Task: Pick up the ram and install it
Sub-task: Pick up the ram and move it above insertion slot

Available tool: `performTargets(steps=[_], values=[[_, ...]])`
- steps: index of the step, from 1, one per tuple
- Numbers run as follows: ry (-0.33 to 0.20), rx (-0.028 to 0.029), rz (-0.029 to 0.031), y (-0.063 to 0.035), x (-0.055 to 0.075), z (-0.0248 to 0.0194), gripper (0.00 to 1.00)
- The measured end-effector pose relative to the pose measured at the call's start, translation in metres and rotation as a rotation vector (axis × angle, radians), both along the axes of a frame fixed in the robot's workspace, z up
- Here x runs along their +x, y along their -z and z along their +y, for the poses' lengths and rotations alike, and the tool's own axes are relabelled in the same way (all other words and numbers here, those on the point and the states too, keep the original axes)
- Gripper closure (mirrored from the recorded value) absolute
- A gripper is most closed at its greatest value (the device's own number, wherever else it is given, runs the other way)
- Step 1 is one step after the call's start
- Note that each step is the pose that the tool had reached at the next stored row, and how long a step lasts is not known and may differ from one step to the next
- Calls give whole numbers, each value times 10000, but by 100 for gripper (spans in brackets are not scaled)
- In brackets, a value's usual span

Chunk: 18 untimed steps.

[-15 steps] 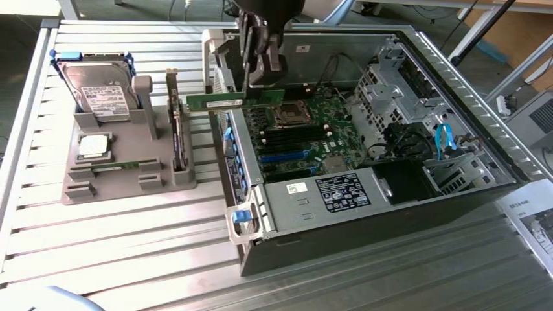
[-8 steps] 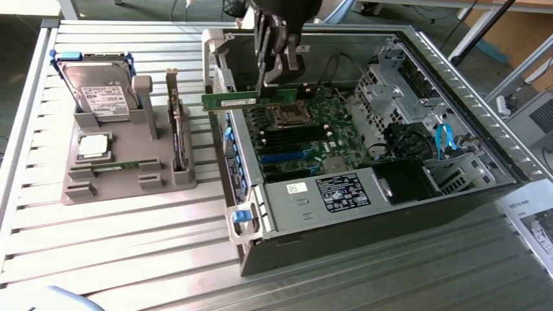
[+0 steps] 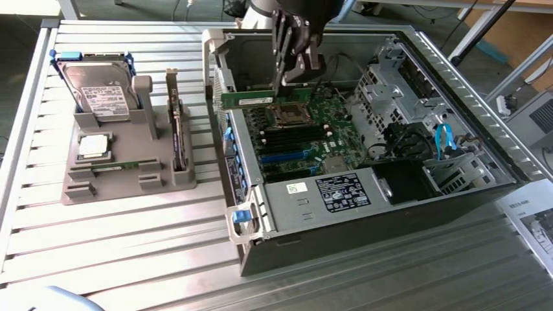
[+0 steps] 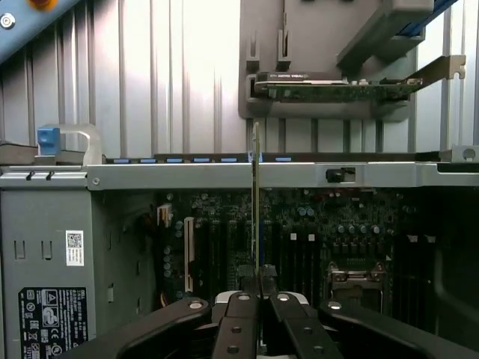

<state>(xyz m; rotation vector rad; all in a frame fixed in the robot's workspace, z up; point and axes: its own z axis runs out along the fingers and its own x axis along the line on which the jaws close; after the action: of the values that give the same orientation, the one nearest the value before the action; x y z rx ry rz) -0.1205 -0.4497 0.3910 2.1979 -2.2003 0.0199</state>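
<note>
The gripper (image 3: 285, 84) (image 4: 258, 288) is clamped on the middle of the ram (image 3: 248, 99) (image 4: 256, 194), its fingers pressed together on the thin green stick. The ram hangs inside the open computer case (image 3: 449, 84), above the motherboard (image 3: 315, 133) and just beside the CPU socket (image 3: 288, 116), near the case's far wall. From the wrist view it appears edge-on, as a narrow strip running out from between the fingers over the dark memory slots (image 4: 224, 254). Nearer the case's front lies the power supply with its black label (image 3: 343, 192). Outside the case, on the exterior view's left, a grey holder (image 3: 112, 175) on the slatted table (image 3: 129, 253) carries a hard drive (image 3: 100, 91) and an upright expansion card (image 3: 177, 129).
</note>
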Motion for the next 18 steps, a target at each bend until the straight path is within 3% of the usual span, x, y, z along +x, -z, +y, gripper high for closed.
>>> performTargets(steps=[18], values=[[-18,0,0,0,481,0,88]])
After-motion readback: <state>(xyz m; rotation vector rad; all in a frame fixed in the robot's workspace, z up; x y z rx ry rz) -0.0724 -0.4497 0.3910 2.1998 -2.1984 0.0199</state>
